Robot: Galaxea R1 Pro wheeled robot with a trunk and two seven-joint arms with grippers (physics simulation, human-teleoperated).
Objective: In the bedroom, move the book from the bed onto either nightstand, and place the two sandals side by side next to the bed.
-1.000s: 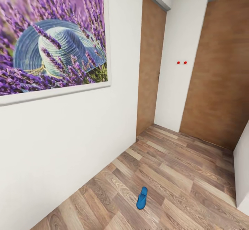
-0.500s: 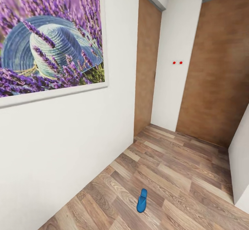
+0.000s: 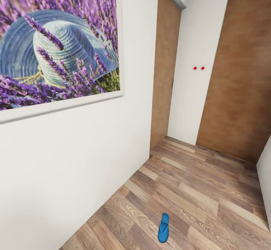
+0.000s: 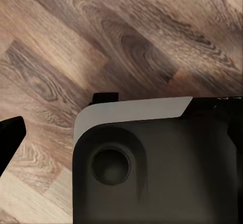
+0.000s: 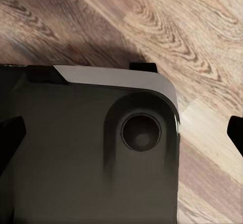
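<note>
The head view looks along a passage of the bedroom with a wood-plank floor (image 3: pixel 195 190) in light brown. One blue sandal (image 3: pixel 163 228) lies flat on the planks at the near edge of the scene, slightly right of centre, with its long axis running roughly near to far. It is apart from the white wall (image 3: pixel 75 159) on the left and touches nothing but the floor. On that left wall hangs a large white-framed picture (image 3: pixel 56 43) of purple lavender around a woven blue hat. Beyond the far end of this wall stands a brown wooden door (image 3: pixel 163 73). A second, wider brown door (image 3: pixel 241 81) fills the far right. Between the two doors is a white wall section bearing two small red dots (image 3: pixel 198 68) side by side. A further white wall edge (image 3: pixel 265 175) shows at the near right. The left wrist view shows a dark housing with a pale upper edge (image 4: pixel 152 158) over the plank floor (image 4: pixel 126 37); the right wrist view shows a similar dark housing (image 5: pixel 91 143) over the floor (image 5: pixel 192 27). Black tips appear at the picture edges of both wrist views, but the jaw opening of either gripper cannot be told, and nothing is seen held.
</note>
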